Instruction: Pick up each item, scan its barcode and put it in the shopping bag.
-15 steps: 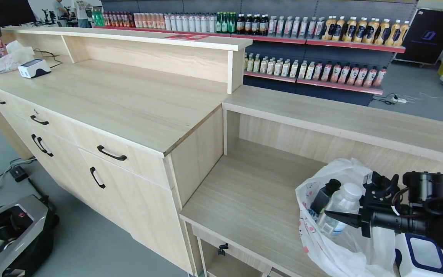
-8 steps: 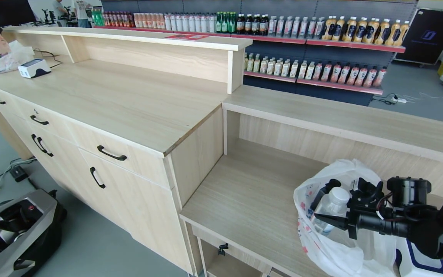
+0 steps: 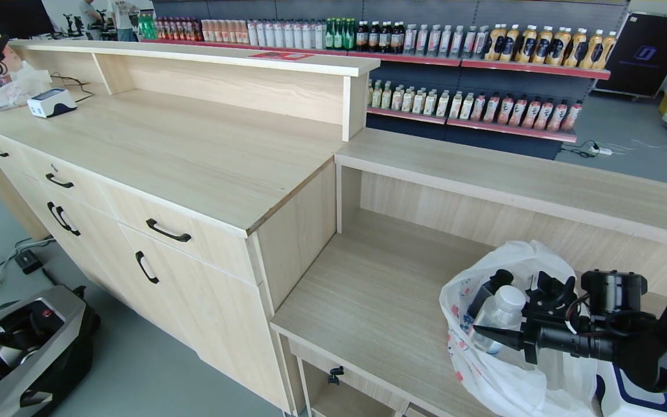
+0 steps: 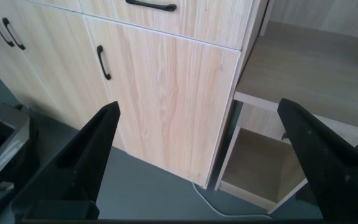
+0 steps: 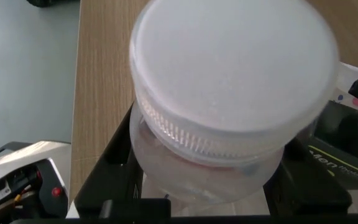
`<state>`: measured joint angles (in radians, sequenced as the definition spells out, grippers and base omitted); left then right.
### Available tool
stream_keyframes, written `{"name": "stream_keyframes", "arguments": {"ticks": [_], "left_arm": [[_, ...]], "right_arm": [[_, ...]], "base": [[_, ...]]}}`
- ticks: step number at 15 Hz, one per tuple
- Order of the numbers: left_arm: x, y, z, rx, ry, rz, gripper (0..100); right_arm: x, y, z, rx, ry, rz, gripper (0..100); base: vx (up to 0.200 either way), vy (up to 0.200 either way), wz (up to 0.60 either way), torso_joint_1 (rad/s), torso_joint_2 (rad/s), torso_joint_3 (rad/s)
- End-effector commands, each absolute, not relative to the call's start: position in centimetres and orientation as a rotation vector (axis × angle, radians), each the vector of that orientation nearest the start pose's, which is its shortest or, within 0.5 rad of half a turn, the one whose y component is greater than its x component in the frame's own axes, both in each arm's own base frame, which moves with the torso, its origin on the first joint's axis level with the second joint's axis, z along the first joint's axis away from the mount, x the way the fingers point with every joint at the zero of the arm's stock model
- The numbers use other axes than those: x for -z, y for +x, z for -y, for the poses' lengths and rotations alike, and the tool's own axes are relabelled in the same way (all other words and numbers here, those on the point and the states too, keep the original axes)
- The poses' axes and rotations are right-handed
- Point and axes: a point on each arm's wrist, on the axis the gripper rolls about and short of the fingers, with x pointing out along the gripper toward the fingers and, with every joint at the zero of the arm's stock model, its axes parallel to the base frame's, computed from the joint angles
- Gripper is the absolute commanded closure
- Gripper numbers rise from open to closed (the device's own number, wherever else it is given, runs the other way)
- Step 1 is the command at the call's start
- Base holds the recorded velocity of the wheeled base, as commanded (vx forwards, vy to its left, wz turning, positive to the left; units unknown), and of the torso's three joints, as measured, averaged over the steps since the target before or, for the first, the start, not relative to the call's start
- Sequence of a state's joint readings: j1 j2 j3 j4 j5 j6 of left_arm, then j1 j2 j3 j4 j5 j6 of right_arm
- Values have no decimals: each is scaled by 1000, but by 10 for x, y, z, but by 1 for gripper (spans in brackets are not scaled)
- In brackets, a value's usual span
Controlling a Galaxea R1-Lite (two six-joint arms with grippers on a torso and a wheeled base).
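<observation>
Head view: I'm clamping the white-capped bottle [image 3: 498,310] in my right gripper [image 3: 493,327], and it's hanging at the mouth of the shopping bag [image 3: 472,365] on the low counter [image 3: 368,289]. My left gripper [image 4: 197,106] is hovering spread wide, gripping nothing, beside the cabinet door [image 4: 166,93].

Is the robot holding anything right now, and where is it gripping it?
Yes. The right gripper holds a clear bottle, clamped on its sides just below the white cap. The left gripper is open and empty.
</observation>
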<state>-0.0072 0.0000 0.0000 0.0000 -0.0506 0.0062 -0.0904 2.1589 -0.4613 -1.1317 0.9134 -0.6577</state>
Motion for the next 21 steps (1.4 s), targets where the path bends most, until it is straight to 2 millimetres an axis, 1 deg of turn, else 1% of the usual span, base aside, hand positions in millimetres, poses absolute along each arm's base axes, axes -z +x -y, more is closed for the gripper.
{"name": "stream_keyframes", "arguments": {"ticks": [1, 10, 11, 16, 17, 18, 19, 20, 21], "left_arm": [[-76, -23, 1, 58, 6, -1, 0], [-75, -23, 1, 58, 6, 0, 0], [-75, -23, 1, 58, 6, 0, 0], [-75, -23, 1, 58, 6, 0, 0], [-76, -23, 1, 58, 6, -1, 0], [-75, -23, 1, 58, 6, 0, 0], [-75, -23, 1, 58, 6, 0, 0], [-76, -23, 1, 57, 6, -1, 0], [-76, -23, 1, 58, 6, -1, 0]], "right_arm": [[-15, 298, 12, -915, -325, -231, 100], [-15, 295, 13, -914, -315, -246, 100], [-15, 295, 13, -912, -315, -246, 0], [-20, 292, 14, -912, -306, -255, 0], [-23, 290, 15, -909, -304, -258, 0], [-30, 288, 14, -910, -302, -262, 0], [-42, 284, 14, -908, -302, -265, 0], [-63, 275, 13, -904, -308, -256, 0], [-87, 262, 11, -900, -313, -243, 0]], "base": [[0, 0, 0, 0, 0, 0], [0, 0, 0, 0, 0, 0], [0, 0, 0, 0, 0, 0], [0, 0, 0, 0, 0, 0], [0, 0, 0, 0, 0, 0], [0, 0, 0, 0, 0, 0], [0, 0, 0, 0, 0, 0], [0, 0, 0, 0, 0, 0], [0, 0, 0, 0, 0, 0]]}}
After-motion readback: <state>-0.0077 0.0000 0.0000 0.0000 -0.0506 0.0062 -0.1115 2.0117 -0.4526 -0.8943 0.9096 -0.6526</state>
